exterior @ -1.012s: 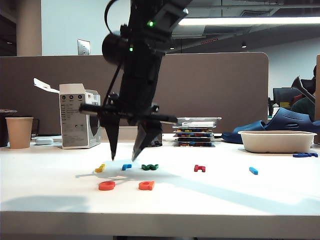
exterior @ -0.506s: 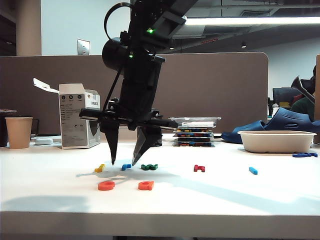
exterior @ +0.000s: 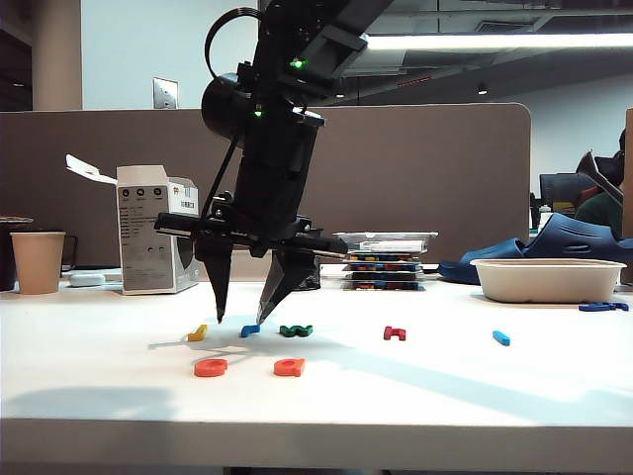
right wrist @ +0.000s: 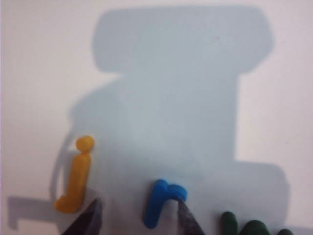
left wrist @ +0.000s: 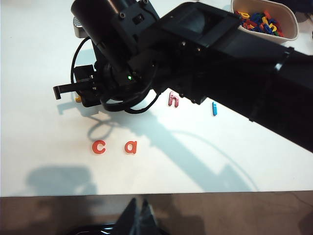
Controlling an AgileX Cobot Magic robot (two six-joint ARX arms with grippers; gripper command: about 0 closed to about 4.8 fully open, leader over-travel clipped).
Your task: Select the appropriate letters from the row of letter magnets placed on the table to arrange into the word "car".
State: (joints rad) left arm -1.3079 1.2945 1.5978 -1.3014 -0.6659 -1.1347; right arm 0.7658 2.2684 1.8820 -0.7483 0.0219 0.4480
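Observation:
The letter magnets lie in a row on the white table (exterior: pixel 445 396): yellow (exterior: pixel 198 333), the blue "r" (exterior: pixel 250 331), green (exterior: pixel 296 331), dark red (exterior: pixel 395 333) and a blue bar (exterior: pixel 501 337). In front of the row lie the orange-red "c" (exterior: pixel 211 367) and "a" (exterior: pixel 290 367). My right gripper (exterior: pixel 240 318) reaches across to the left and hangs open, tips just above the table. It straddles the blue "r" (right wrist: pixel 159 200), with the yellow letter (right wrist: pixel 78 176) outside one finger. My left gripper (left wrist: pixel 139 209) is shut and empty, high up, out past the table's front edge.
A paper cup (exterior: pixel 38 261) and a white box (exterior: pixel 153 242) stand at the back left. A stack of flat cases (exterior: pixel 386 259) is behind the row. At the right is a white bowl (exterior: pixel 547 279), which holds several spare letters (left wrist: pixel 259 20).
The right arm's upper part has leaned a little. Its open fingertips stay almost in place over the blue "r". No letter has moved.

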